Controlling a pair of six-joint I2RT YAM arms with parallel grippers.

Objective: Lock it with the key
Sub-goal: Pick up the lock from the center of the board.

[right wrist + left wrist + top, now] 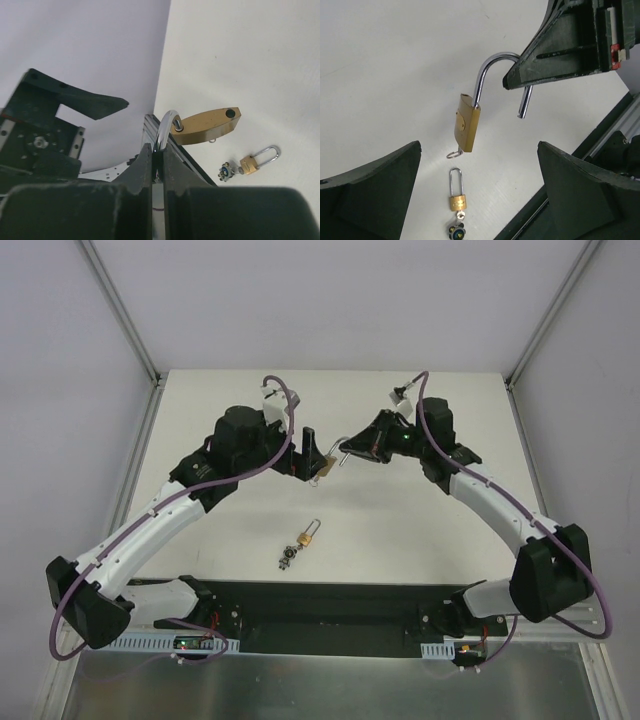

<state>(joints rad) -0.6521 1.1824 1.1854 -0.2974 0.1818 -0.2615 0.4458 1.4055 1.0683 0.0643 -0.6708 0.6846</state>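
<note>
The large brass padlock (466, 122) hangs in the air at the centre of the top view, off the surface (400, 530), between the two hands. Its silver shackle (487, 70) is swung open, the free leg pointing down to the right of the body, and a small metal ring (452, 154) shows at the body's lower end. In the right wrist view the body lies almost level at centre right, with the dark shackle hole at its right end.

The left hand (479, 150) reaches in from the left of the top view with its jaws spread wide and nothing between them. Its dark fingers (375, 195) fill the lower corners of its own view, and the padlock hangs just above the gap. The right hand (157, 148) comes in from the upper right with its jaws pressed together on the curve of the shackle, carrying the padlock.

A small padlock (305, 537) with its shackle closed lies on the cream surface below centre, and a bunch of keys (287, 559) touches its lower left end. Pale grey walls (330, 300) on metal posts enclose the surface. A black base plate (330, 605) runs along the bottom edge.
</note>
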